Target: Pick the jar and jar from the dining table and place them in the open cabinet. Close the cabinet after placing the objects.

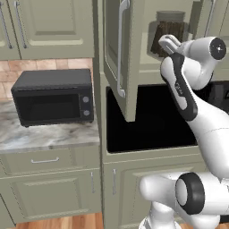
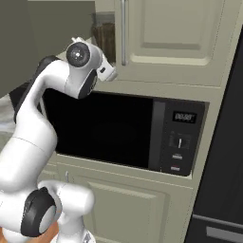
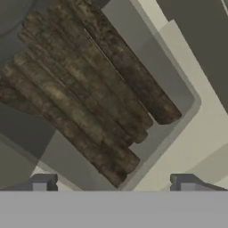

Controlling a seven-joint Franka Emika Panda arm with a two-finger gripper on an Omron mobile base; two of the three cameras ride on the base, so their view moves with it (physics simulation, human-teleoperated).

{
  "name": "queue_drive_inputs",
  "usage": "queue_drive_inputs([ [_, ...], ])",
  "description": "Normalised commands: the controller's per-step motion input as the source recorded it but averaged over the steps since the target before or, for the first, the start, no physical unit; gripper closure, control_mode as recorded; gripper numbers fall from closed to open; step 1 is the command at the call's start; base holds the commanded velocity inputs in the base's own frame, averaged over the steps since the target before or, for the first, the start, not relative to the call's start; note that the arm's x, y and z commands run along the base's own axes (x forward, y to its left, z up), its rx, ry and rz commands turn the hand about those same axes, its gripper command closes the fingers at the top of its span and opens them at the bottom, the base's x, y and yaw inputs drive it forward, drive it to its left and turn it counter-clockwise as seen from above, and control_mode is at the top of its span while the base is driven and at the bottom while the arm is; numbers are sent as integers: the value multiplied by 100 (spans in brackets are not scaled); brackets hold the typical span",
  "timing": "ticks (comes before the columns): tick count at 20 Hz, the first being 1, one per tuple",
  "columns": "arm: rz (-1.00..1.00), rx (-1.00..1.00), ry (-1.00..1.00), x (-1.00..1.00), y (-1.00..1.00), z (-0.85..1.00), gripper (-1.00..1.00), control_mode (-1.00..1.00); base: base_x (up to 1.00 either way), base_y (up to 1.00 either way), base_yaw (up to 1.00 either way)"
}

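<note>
Standing jar: clear glass cylindrical jar of brown sticks (image 1: pixel 169 32) inside sage-green cabinet (image 1: pixel 123 53), near shelf edge.
Tool: tool (image 3: pixel 114 183) open, jaws apart, empty.

To my left a black countertop microwave (image 1: pixel 53 97) sits on the marble counter (image 1: pixel 44 136); below me, a built-in black microwave (image 2: pixel 126 133).

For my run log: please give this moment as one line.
hand: open | jar: standing in cabinet, not held | cabinet door: open

Home kitchen: sage-green cabinets (image 1: pixel 53 24), marble counter (image 1: pixel 44 136), black microwave (image 1: pixel 53 96), built-in oven (image 2: pixel 118 133).
</note>
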Motion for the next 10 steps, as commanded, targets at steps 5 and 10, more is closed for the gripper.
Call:
queue_drive_inputs([
  [5, 10, -5, 0, 78, 0, 11, -100, -100, 0, 0, 0],
  [10, 14, -2, -1, 65, 0, 0, -100, -100, 0, 0, 0],
])
